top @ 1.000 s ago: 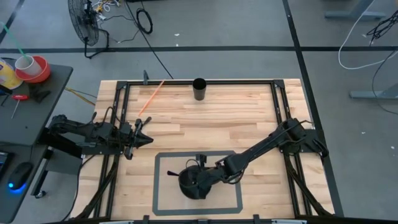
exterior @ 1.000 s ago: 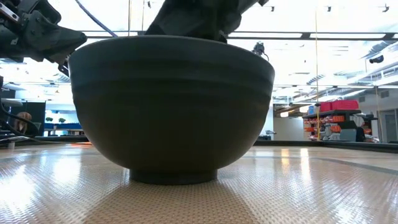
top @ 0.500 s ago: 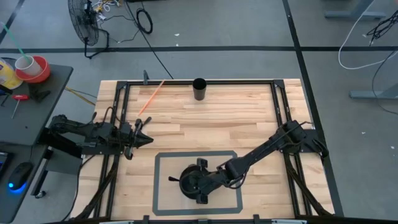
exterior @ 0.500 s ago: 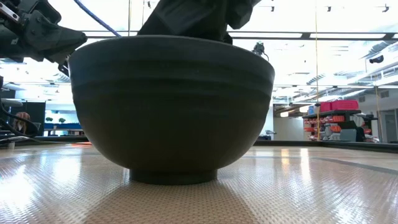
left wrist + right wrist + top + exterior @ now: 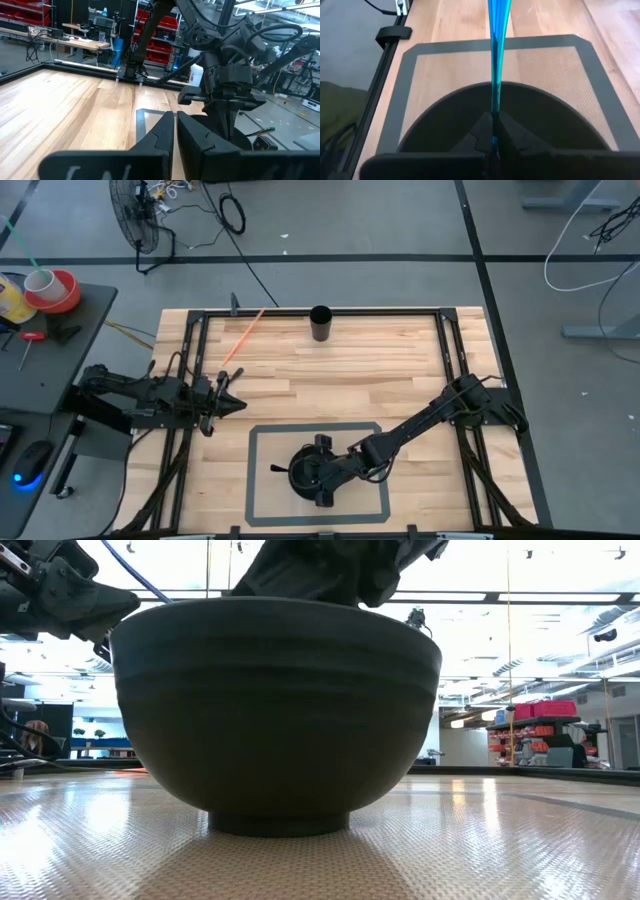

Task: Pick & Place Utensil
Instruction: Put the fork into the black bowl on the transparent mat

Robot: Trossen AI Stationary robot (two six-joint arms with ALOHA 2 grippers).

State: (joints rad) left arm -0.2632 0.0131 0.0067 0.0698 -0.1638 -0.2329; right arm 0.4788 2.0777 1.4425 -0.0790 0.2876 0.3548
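The right gripper [image 5: 493, 131] has moved down the table over the last second and now sits over the dark bowl [image 5: 520, 117], its fingers closed on a blue utensil [image 5: 496, 55]. The bowl rests on the grey mat [image 5: 262, 480]. Release looks close. The left gripper [image 5: 175, 131], fingers together and empty, waits by the table's left edge.

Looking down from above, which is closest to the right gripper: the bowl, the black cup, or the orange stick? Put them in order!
From the right gripper:
1. Bowl, right under it on the mat.
2. Black cup, at the table's far edge.
3. Orange stick, far-left corner.
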